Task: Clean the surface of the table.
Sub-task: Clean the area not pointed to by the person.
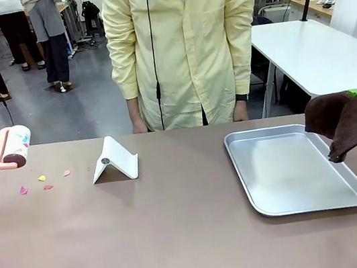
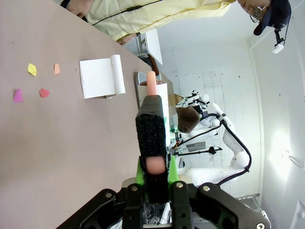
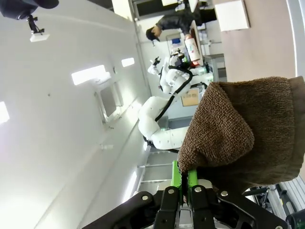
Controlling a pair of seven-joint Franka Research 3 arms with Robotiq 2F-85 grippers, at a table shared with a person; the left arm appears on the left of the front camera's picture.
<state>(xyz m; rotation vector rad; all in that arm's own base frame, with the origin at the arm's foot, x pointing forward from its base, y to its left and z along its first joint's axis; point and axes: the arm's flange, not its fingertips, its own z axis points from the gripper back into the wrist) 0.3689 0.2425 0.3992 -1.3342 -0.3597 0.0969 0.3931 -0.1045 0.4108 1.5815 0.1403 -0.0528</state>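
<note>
On the table lie four small coloured scraps.

Silver tray lying right, brown cloth dangling over its rim, white stand sitting centre-left, coloured scraps lying beside it, pink lint roller hovering left, person in yellow standing opposite.

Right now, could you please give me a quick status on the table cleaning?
Left claw shut on lint roller. Right claw shut on brown cloth. Table uncleaned: paper scraps at left. White stand, tray on table.
</note>
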